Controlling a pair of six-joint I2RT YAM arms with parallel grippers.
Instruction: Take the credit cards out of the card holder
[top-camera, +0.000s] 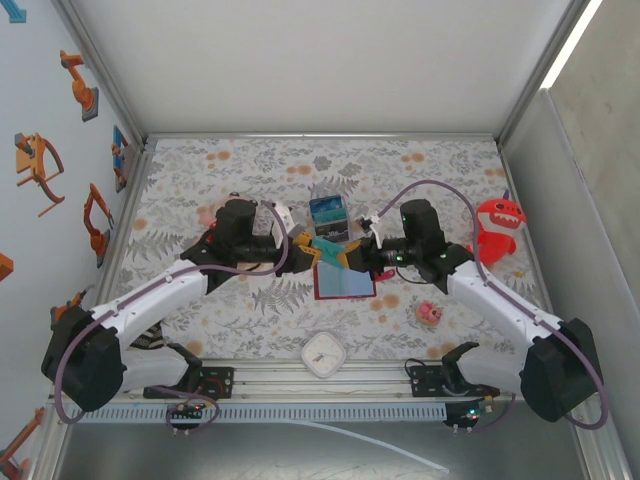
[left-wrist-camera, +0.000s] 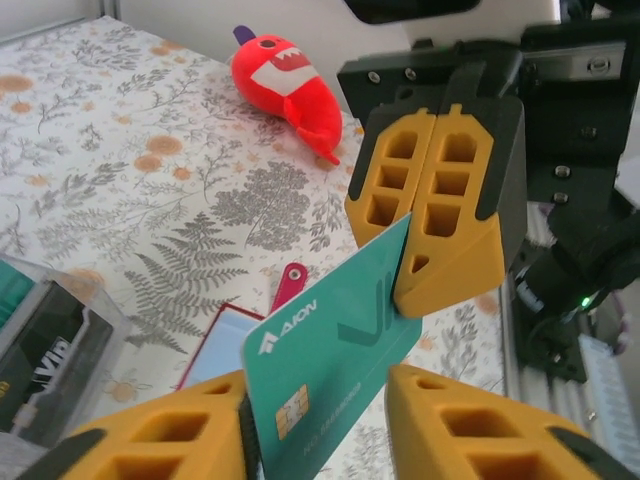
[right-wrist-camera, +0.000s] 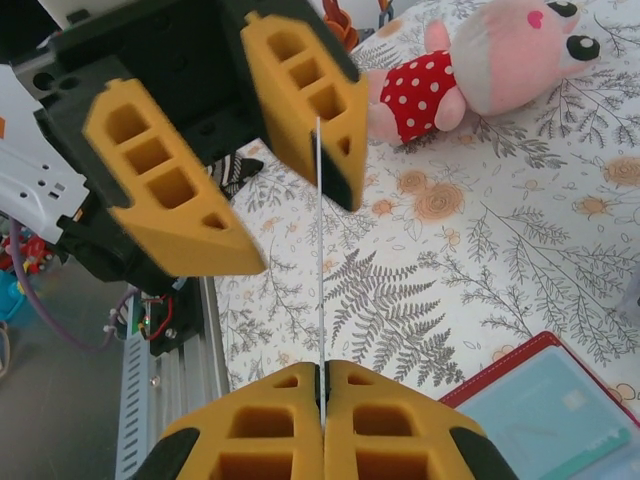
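Right fingers pinch the card by its corner; left fingers spread. Shallow hold, so I'd watch for it swivelling and dropping.

I see left tool and right tool nearly tip to tip at frame centre, teal credit card between them, just up-frame of the open card holder on the desk.

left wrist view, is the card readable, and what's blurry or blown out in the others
left wrist view: the credit card is sharp, its logo readable, the clear box soft; right wrist view: the card is edge-on, a thin line, evenly lit; top external view: the light strip is blown out, shadows soft
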